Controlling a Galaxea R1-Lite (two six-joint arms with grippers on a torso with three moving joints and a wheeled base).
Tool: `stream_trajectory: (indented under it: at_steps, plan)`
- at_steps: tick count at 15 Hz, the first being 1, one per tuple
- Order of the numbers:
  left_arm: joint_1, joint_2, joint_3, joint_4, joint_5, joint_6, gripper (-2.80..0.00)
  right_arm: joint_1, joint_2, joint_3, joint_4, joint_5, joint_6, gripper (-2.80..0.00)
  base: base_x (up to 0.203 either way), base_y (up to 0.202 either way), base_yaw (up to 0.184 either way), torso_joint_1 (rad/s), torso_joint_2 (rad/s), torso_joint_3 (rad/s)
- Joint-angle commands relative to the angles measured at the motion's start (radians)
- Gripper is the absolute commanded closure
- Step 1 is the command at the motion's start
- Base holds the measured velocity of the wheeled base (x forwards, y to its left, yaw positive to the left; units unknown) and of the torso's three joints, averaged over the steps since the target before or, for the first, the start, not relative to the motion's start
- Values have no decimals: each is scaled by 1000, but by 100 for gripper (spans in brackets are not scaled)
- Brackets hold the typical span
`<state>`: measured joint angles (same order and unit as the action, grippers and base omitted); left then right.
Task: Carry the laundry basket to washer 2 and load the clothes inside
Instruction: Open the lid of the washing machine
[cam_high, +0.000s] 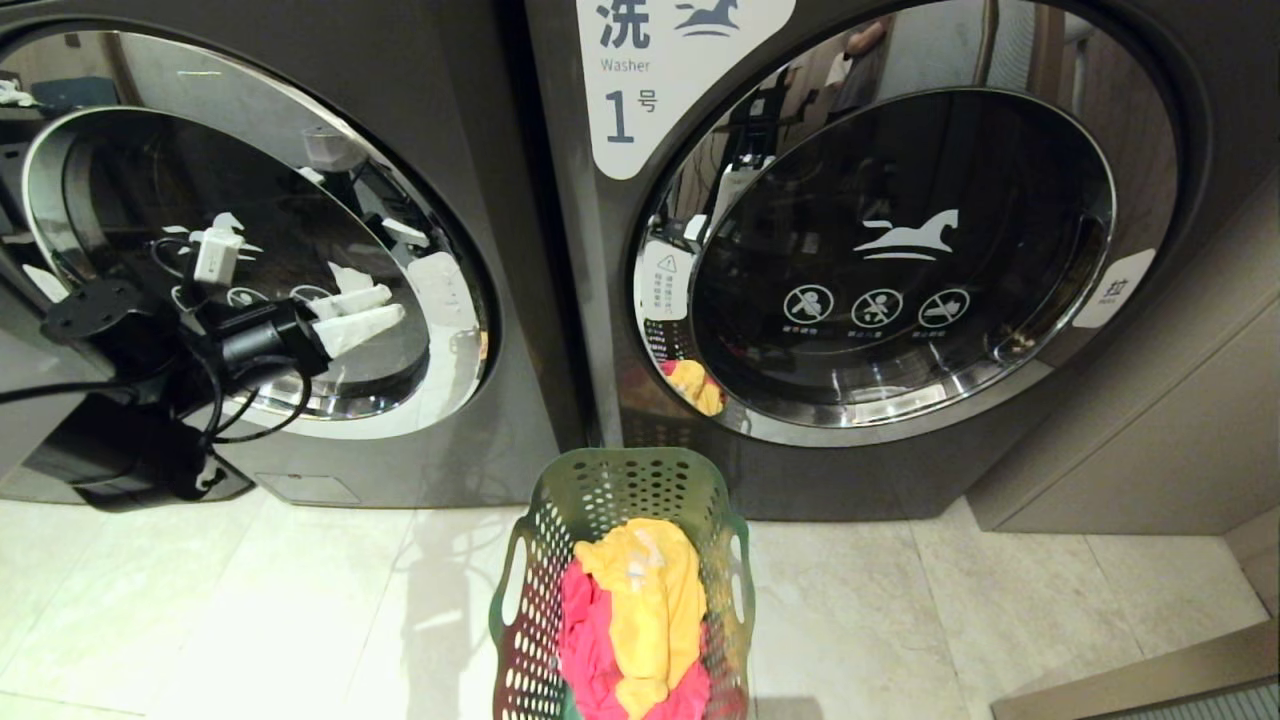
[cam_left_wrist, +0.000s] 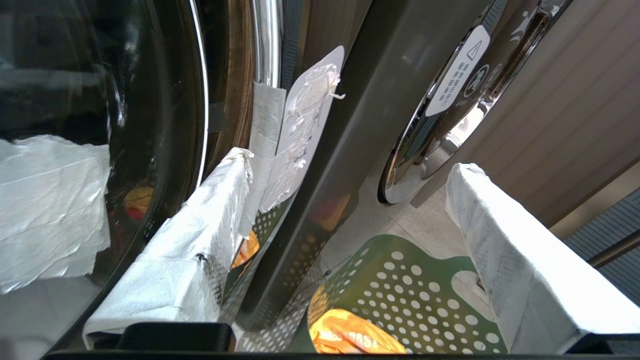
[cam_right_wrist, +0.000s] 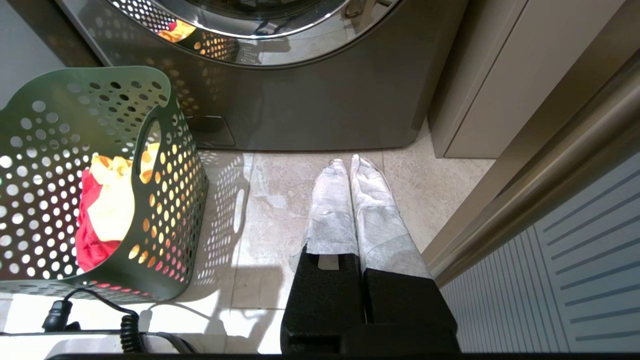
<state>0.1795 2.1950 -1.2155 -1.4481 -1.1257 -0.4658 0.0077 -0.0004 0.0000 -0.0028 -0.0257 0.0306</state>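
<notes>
The green laundry basket (cam_high: 620, 478) stands on the tile floor before the gap between two dark grey washers. Inside it lie a yellow garment (cam_high: 640, 590) and a pink-red garment (cam_high: 585, 640) of the clothes. The left machine, washer 2 (cam_high: 250, 230), has its round door closed and its number label out of view. My left gripper (cam_high: 362, 314) hovers open and empty in front of that door's right side. In the left wrist view its white-wrapped fingers (cam_left_wrist: 200, 235) frame the basket (cam_left_wrist: 415, 290) below. My right gripper (cam_right_wrist: 348, 161) hangs shut and empty over the floor, right of the basket (cam_right_wrist: 75, 100).
The right machine (cam_high: 900, 250) carries the label 1 (cam_high: 650, 90) and its door is closed. A beige cabinet (cam_high: 1150, 440) stands right of it. A slatted panel (cam_right_wrist: 575, 275) lies close to my right arm, and a coiled cable (cam_right_wrist: 120, 320) runs by the basket.
</notes>
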Motion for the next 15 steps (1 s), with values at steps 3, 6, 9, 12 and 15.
stream_trajectory:
  at_steps: [3, 6, 9, 12, 15]
  plan:
    - [-36, 56, -62, 7, 1, 24, -280, 0, 0, 0, 0, 1, 0, 0, 0, 0, 0, 0, 0, 0]
    - [-41, 72, -97, 77, 32, 99, -280, 0, 0, 0, 0, 0, 0, 0, 0, 0, 0, 0, 0, 0]
    - [-43, 83, -116, 88, 34, 108, -280, 0, 0, 0, 0, 0, 0, 0, 0, 0, 0, 0, 0, 0]
    - [-51, 98, -134, 91, 47, 121, -280, 0, 0, 0, 0, 0, 0, 0, 0, 0, 0, 0, 0, 0]
    - [-59, 114, -164, 92, 53, 122, -280, 0, 0, 0, 0, 0, 0, 0, 0, 0, 0, 0, 0, 0]
